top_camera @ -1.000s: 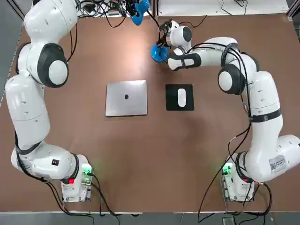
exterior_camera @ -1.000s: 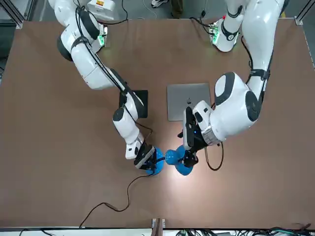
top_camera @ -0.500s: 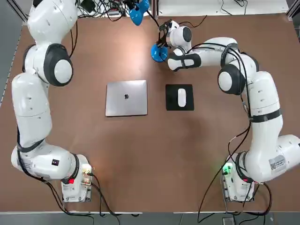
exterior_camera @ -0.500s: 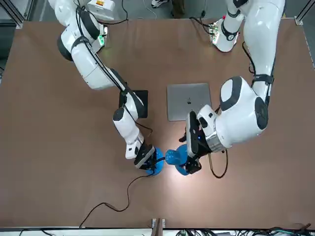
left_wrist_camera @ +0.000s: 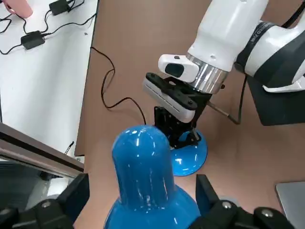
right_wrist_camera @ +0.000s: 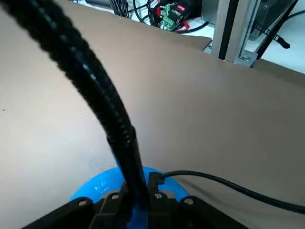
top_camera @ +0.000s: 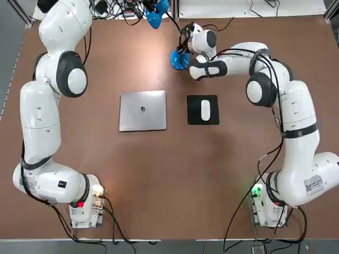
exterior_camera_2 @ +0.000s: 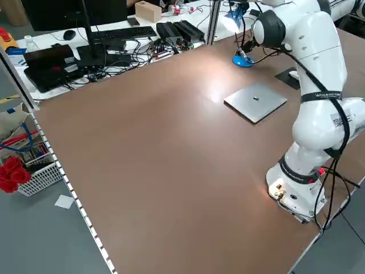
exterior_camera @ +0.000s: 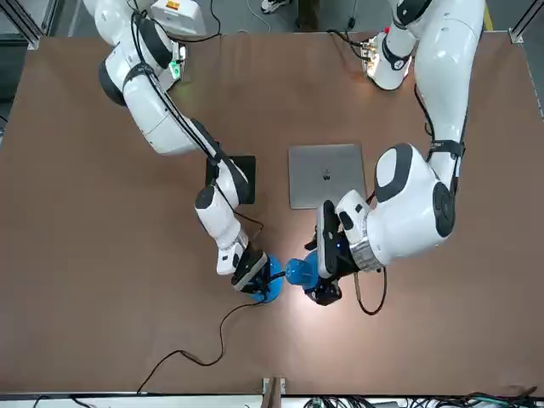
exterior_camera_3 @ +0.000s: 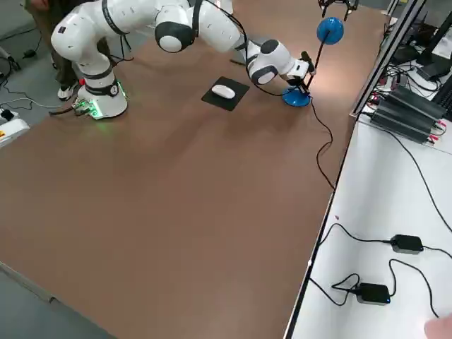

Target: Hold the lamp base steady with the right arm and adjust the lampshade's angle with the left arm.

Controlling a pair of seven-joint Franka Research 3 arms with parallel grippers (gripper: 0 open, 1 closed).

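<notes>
The blue lamp base [top_camera: 178, 60] [exterior_camera: 272, 287] sits near the table's far edge. My right gripper [top_camera: 181, 50] [exterior_camera: 253, 277] [right_wrist_camera: 136, 202] is down on it, shut around the foot of the black gooseneck [right_wrist_camera: 95, 90] where it meets the base [right_wrist_camera: 102, 188]. The blue lampshade [top_camera: 154, 19] [exterior_camera: 298, 272] [left_wrist_camera: 143, 171] [exterior_camera_3: 330, 30] hangs above the far edge. My left gripper [top_camera: 152, 7] [exterior_camera: 318, 286] [left_wrist_camera: 143, 183] straddles it, with a finger [left_wrist_camera: 76, 193] on either side of the wide end. The shade's white inside is hidden.
A closed grey laptop [top_camera: 142, 110] and a white mouse [top_camera: 204, 109] on a black mousepad [top_camera: 203, 98] lie mid-table. The lamp cord [exterior_camera: 191, 357] trails over the far edge. Cables and power bricks [exterior_camera_3: 373, 292] sit on the white bench beyond.
My left arm's elbow has swung and its wrist has turned around the lampshade, whose wide end is now hidden under the gripper in the front view. The right arm and base stayed put.
</notes>
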